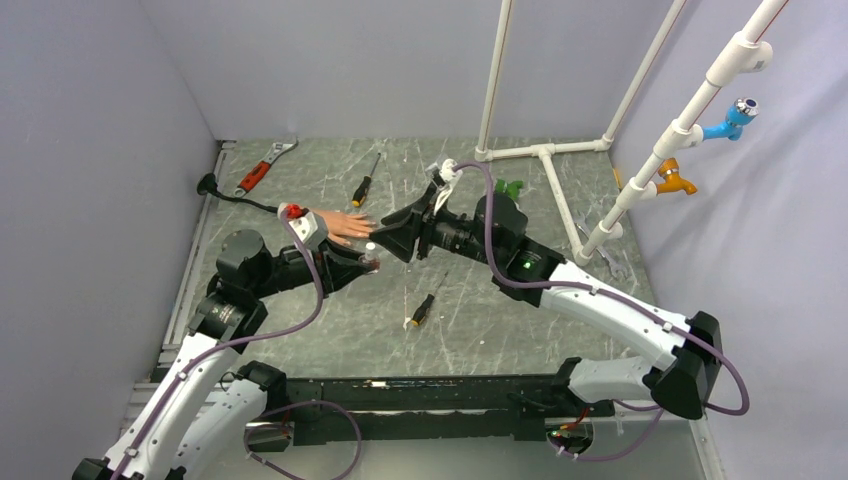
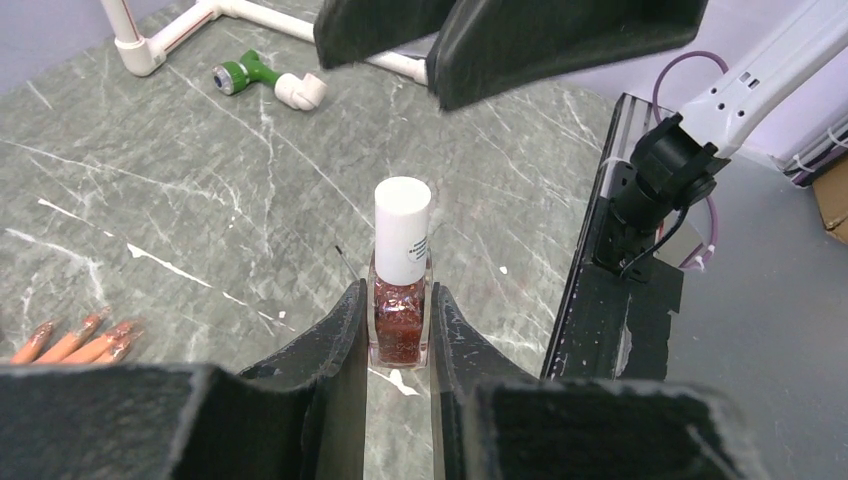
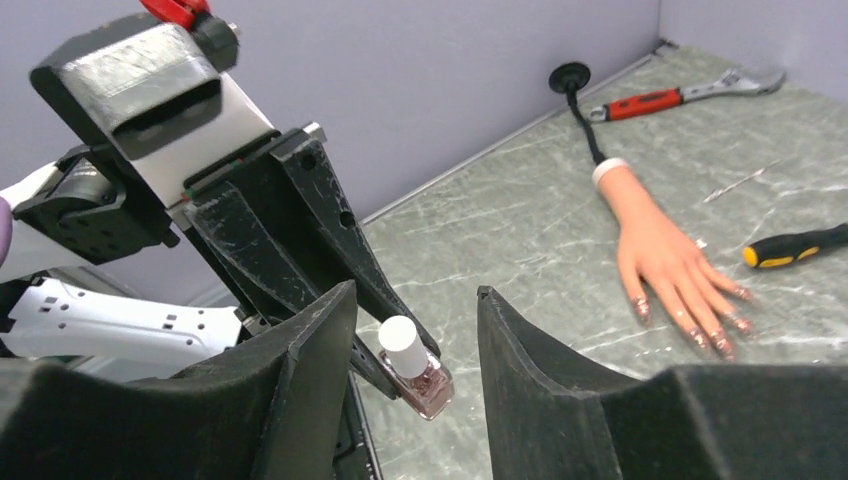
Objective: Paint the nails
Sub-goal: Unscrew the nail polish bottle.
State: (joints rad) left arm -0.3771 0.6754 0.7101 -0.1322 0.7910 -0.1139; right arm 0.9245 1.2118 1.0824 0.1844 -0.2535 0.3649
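Observation:
The flesh-coloured mannequin hand [image 1: 345, 225] with a white cuff lies flat on the marble table, fingers pointing right. Its nails [image 3: 700, 325] look glittery pink; they also show in the left wrist view [image 2: 80, 335]. My left gripper [image 2: 398, 295] is shut on a small bottle of red glitter polish [image 2: 402, 310] with a white cap [image 2: 403, 230], held above the table. My right gripper [image 3: 415, 300] is open, its jaws still short of the capped bottle [image 3: 420, 375]. In the top view the grippers meet just right of the hand [image 1: 378, 250].
A red-handled wrench [image 1: 262, 170] and a black plug with cable [image 1: 208, 184] lie at the back left. Two screwdrivers [image 1: 365, 182] [image 1: 425, 305] lie on the table. A white PVC pipe frame [image 1: 545, 160] and a green fitting [image 1: 512, 187] stand at the back right.

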